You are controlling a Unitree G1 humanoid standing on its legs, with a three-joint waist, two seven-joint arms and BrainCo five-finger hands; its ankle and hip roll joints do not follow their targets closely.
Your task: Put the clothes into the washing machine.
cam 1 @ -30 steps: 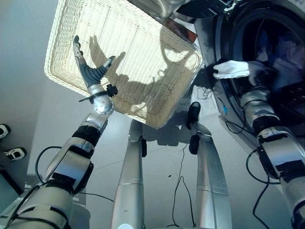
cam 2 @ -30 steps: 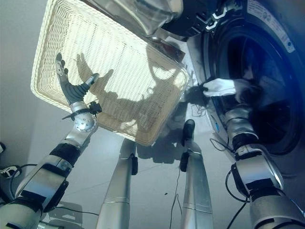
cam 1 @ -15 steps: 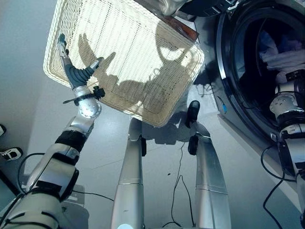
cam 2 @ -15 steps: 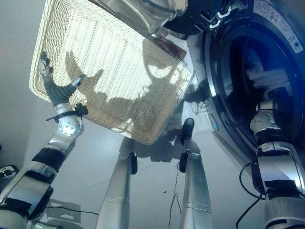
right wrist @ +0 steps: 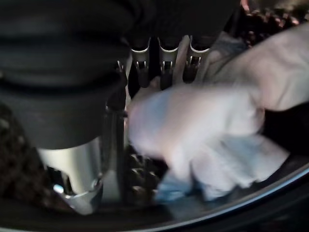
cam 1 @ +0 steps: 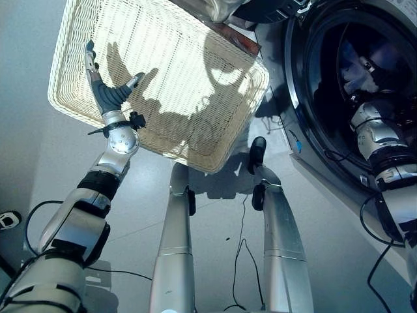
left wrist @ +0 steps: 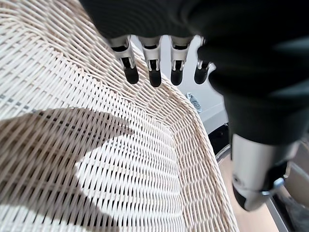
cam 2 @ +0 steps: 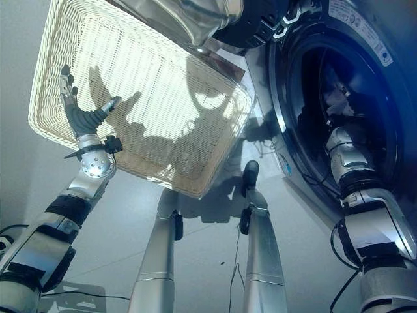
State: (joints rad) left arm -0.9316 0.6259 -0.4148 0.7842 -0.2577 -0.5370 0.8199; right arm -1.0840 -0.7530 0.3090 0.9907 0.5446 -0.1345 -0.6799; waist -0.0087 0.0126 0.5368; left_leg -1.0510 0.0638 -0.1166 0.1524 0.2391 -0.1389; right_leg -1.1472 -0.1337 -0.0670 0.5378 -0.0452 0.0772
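Clothes [right wrist: 203, 130] lie bunched in the drum beside right hand [right wrist: 164, 63]

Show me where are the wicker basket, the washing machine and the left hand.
wicker basket [cam 1: 195, 72], left eye view, woven bottom.
washing machine [cam 2: 281, 134], right eye view, rim of the round opening.
left hand [cam 1: 109, 94], left eye view, dark ribbed cover.

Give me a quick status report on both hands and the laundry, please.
Left hand open over the wicker basket. Right hand inside the washing machine drum, grip unclear, pale clothes against its fingers. Nothing obstructing.
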